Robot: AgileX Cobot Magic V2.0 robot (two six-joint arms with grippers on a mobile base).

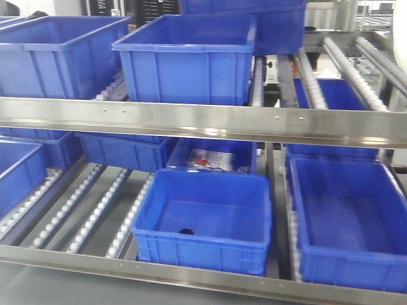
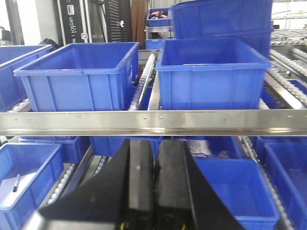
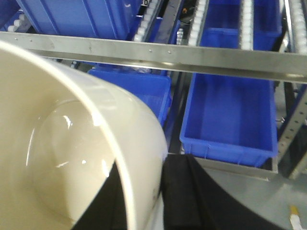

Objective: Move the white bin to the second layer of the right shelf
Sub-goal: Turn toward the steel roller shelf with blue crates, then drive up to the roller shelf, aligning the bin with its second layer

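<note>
Steel roller shelves loaded with blue crates fill the view ahead. My right end effector pinches the wall of the white bin, held in front of the shelves. My left end effector is closed and empty.

Blue crates fill the left and middle of the upper roller tier right behind its front lip; toward the right end the rails lie bare, with one more crate farther back.
</note>
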